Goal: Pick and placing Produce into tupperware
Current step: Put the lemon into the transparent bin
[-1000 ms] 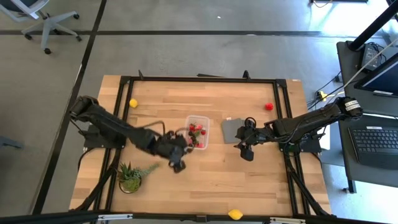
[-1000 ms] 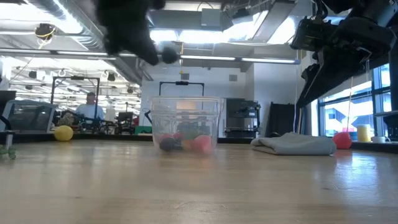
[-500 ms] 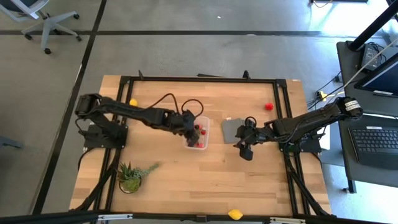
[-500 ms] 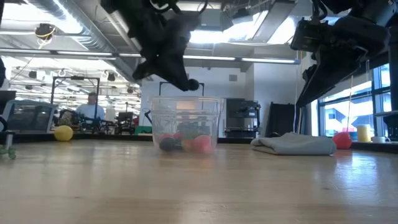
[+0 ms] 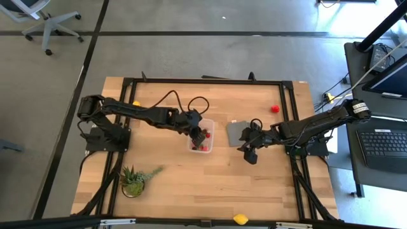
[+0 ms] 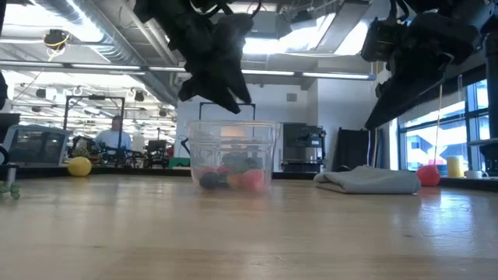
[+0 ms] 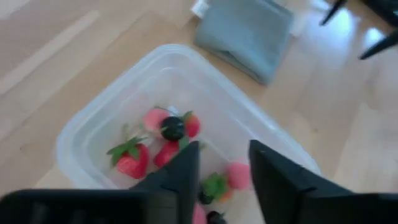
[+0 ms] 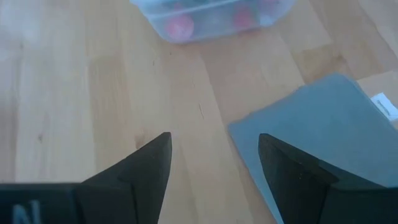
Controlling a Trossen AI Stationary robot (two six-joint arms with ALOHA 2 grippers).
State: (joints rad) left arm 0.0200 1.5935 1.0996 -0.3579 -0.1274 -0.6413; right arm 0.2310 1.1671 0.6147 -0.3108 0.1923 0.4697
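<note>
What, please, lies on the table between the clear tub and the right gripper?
In the high view, a flat grey cloth lies between the clear tub and the right gripper, which hangs open at the cloth's near corner.

desk (image 5: 210, 172): pale wood, smooth, visible grain | tupperware (image 7: 93, 127): clear frosted plastic, below left jaws | grey piece (image 8: 323, 134): matt cloth, ahead of right jaws | fingers (image 8: 134, 177): black matt plastic

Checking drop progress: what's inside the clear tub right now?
The tupperware holds several red strawberry pieces and a dark berry. The left gripper hangs open above it, hiding part of the floor, so a full count isn't possible.
</note>
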